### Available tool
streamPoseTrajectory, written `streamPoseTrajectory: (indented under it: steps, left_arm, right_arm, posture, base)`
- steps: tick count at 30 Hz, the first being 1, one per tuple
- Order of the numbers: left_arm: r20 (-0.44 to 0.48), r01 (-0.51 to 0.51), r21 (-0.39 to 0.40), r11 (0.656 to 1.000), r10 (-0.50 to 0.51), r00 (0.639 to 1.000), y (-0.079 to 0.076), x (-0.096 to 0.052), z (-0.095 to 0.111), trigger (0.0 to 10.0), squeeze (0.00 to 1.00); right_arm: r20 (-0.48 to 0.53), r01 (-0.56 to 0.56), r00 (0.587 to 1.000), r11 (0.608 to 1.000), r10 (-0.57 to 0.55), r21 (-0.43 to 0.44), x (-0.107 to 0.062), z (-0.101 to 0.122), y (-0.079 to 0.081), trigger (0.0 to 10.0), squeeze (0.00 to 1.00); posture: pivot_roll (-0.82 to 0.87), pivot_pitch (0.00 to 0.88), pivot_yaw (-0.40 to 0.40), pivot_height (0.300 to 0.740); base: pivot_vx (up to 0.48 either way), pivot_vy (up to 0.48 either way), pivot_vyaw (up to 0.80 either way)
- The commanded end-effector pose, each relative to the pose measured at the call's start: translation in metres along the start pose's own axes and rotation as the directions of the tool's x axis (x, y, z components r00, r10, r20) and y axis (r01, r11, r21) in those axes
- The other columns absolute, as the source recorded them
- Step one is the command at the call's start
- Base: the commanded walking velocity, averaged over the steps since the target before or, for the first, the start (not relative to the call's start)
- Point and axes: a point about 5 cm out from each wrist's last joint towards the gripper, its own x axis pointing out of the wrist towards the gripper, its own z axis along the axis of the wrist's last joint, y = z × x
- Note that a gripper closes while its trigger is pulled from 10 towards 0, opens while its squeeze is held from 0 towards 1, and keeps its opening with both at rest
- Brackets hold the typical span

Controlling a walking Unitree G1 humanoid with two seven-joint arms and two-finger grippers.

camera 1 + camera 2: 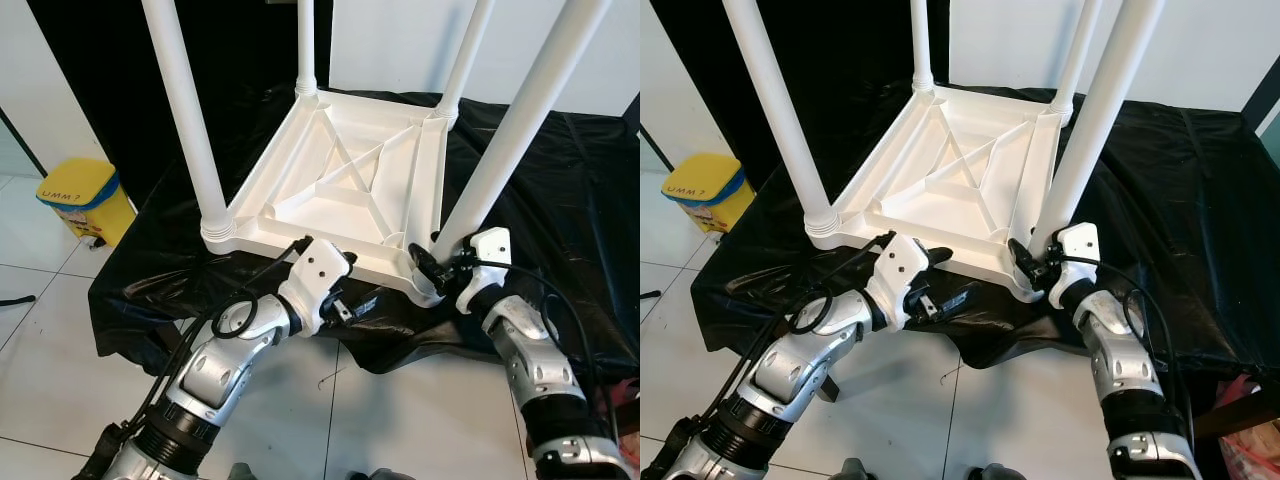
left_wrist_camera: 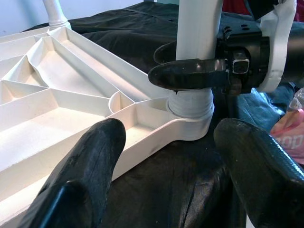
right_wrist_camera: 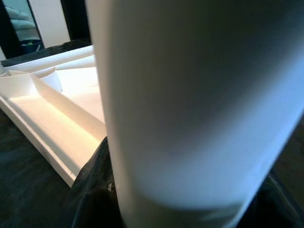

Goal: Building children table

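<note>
Black cloth (image 1: 560, 190) covers a low surface on a white tile floor (image 1: 60, 360), and a yellow bin (image 1: 85, 200) stands to the robot's left. On the cloth lies the table (image 1: 340, 180), upside down, its ribbed underside facing up and four legs standing in the corner sockets.

The right gripper (image 1: 432, 262) is pinching the near right leg (image 1: 520, 120) low down, just above its socket; in the left wrist view one black finger (image 2: 190, 75) wraps the leg (image 2: 197, 28) there. The left gripper (image 1: 338, 290) rests at the near edge of the table, between the two near legs, with its fingers (image 2: 90, 161) spread and nothing gripped between them.

The table looks like moulded plastic: I judge it light, stiff and not fragile, but smooth, so a round leg can slip or turn inside the fingers. A grip close to the socket seems best, because higher up the long leg would act as a lever. The rim and the ribs give flat edges for the left gripper to steady the top. Whether this leg is fully seated, I cannot tell.
</note>
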Motion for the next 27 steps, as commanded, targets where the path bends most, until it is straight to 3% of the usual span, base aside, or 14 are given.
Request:
streamPoseTrajectory:
  steps: [1, 9, 11, 14, 19, 22, 24, 27]
  left_arm:
    - [-0.009, 0.101, 0.002, 0.995, -0.101, 0.995, -0.008, 0.000, 0.000, 10.0, 0.00]
    - [-0.009, 0.103, 0.006, 0.995, -0.103, 0.995, -0.007, 0.001, 0.001, 10.0, 0.00]
    - [-0.007, 0.104, 0.005, 0.995, -0.104, 0.995, -0.007, 0.001, 0.001, 10.0, 0.00]
    - [-0.007, 0.104, 0.004, 0.995, -0.104, 0.995, -0.007, 0.001, 0.001, 10.0, 0.00]
    - [-0.005, 0.104, 0.000, 0.995, -0.104, 0.995, -0.009, 0.001, 0.000, 10.0, 0.00]
    - [-0.004, 0.103, -0.001, 0.995, -0.103, 0.995, -0.009, 0.001, 0.000, 10.0, 0.00]
    - [0.000, 0.095, -0.009, 0.995, -0.095, 0.995, -0.010, 0.001, 0.000, 10.0, 0.00]
    - [0.000, 0.095, -0.012, 0.995, -0.095, 0.995, -0.011, 0.001, -0.001, 10.0, 0.00]
  right_arm:
    - [-0.035, 0.089, 0.996, 0.996, -0.088, 0.032, -0.005, -0.008, -0.002, 10.0, 0.00]
    - [-0.041, 0.218, 0.976, 0.974, -0.216, 0.054, -0.011, -0.012, 0.003, 10.0, 0.00]
    - [-0.057, 0.337, 0.941, 0.940, -0.335, 0.051, -0.015, -0.015, 0.007, 10.0, 0.00]
    - [-0.059, 0.365, 0.930, 0.930, -0.362, 0.048, -0.016, -0.015, 0.009, 10.0, 0.00]
    - [-0.105, 0.570, 0.819, 0.821, -0.564, 0.035, -0.019, -0.022, 0.019, 10.0, 0.00]
    - [-0.119, 0.602, 0.795, 0.798, -0.595, 0.037, -0.020, -0.024, 0.022, 10.0, 0.00]
    - [-0.131, 0.661, 0.747, 0.750, -0.652, 0.039, -0.023, -0.023, 0.026, 10.0, 0.00]
    - [-0.119, 0.664, 0.745, 0.745, -0.656, 0.054, -0.024, -0.019, 0.024, 10.0, 0.00]
  posture:
    - [0.02, 0.066, -0.034, 0.740]
    - [0.02, 0.067, -0.035, 0.740]
    - [0.02, 0.070, -0.035, 0.740]
    - [0.01, 0.070, -0.035, 0.740]
    - [0.02, 0.074, -0.044, 0.740]
    - [0.02, 0.075, -0.046, 0.740]
    - [0.02, 0.077, -0.052, 0.740]
    - [0.02, 0.076, -0.051, 0.740]
  base:
    - [0.000, 0.000, 0.00]
    - [0.000, 0.000, 0.00]
    - [0.000, 0.000, 0.00]
    - [0.000, 0.000, 0.00]
    - [0.000, 0.000, 0.00]
    - [0.000, 0.000, 0.00]
    - [0.000, 0.000, 0.00]
    - [0.000, 0.000, 0.00]
